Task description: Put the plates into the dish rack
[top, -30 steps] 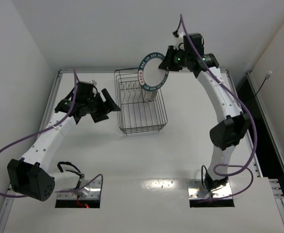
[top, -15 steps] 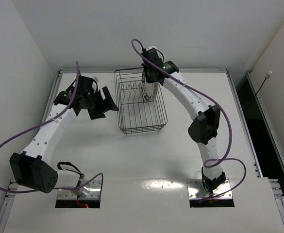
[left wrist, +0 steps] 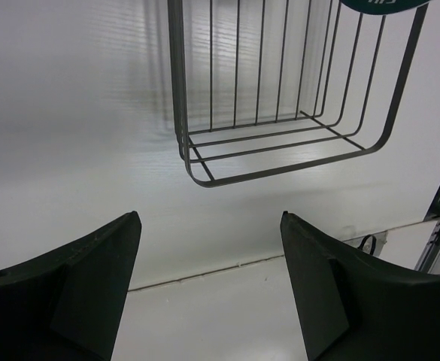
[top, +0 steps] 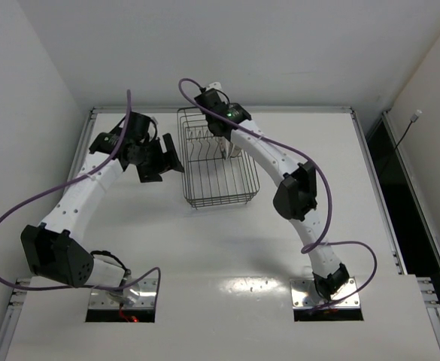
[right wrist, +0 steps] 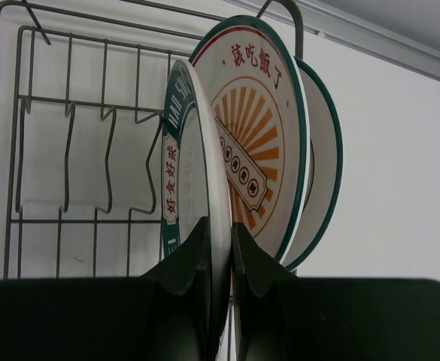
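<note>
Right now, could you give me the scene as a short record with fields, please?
left end effector: open, empty, facing the dish rack
right end effector: shut on the rim of the teal-rimmed plate
teal-rimmed plate: upright in the rack
sunburst plate: upright, right beside it
third plate: upright, beyond the sunburst plate

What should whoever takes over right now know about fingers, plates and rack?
Left gripper: fingers open, empty, beside the black wire dish rack.
Right gripper: fingers shut on the rim of the round white plate with teal patterned rim, upright in the rack.
Round white orange-sunburst plate and plain white plate with thin dark ring stand next to it, upright.
Done: all three in the rack. Left: release, back the right arm out.
</note>
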